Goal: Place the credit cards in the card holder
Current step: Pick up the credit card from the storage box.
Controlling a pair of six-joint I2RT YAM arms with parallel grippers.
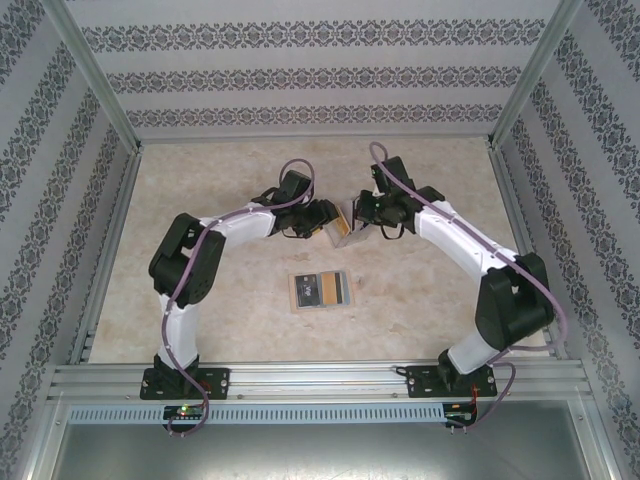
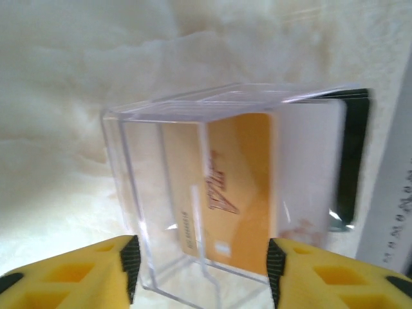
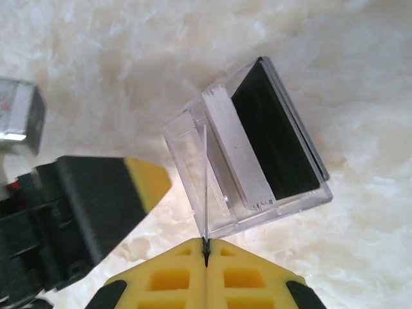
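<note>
Right gripper (image 3: 206, 256) pressed together, pinching one thin credit card (image 3: 205, 174) edge-on just ahead of its tips. Left gripper (image 2: 201, 270) spread, a finger on either side of the clear box (image 2: 148, 193) — inside it, an orange card (image 2: 244, 180) whose script is too blurred to read. Card holder (image 1: 320, 291) lies flat on the table (image 1: 220, 200), nearer the arm bases than both grippers.

The left arm (image 1: 190, 265) and right arm (image 1: 495, 275) rise from the bottom of the top view and bend inward, wrists nearly meeting just above centre. The left gripper (image 2: 199, 261) holds its yellow fingers (image 2: 84, 273) well apart. The right gripper (image 3: 206, 248) is pressed together, pinching what looks like a thin card (image 3: 205, 187) edge-on
</note>
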